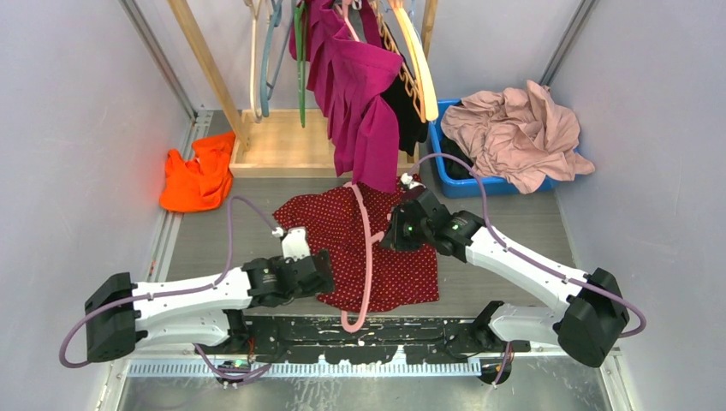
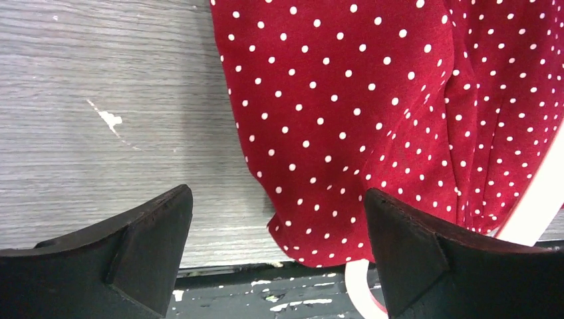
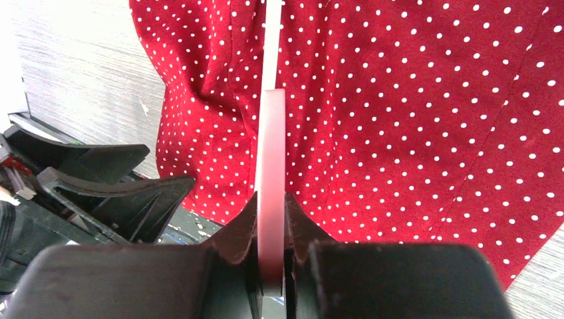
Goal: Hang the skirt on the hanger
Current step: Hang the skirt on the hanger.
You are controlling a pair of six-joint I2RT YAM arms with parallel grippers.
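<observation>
On the table (image 1: 214,240) the skirt (image 1: 407,265) lies flat, likely limp, so I'd pinch its edge; my left jaws gape empty beside it, my right jaws clamp the hanger (image 1: 369,257) across it.

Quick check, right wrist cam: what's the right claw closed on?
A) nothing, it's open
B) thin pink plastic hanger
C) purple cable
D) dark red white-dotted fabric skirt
B: the right claw is shut on the thin pink plastic hanger, whose bar runs up over the dark red white-dotted fabric skirt lying beneath it.
</observation>
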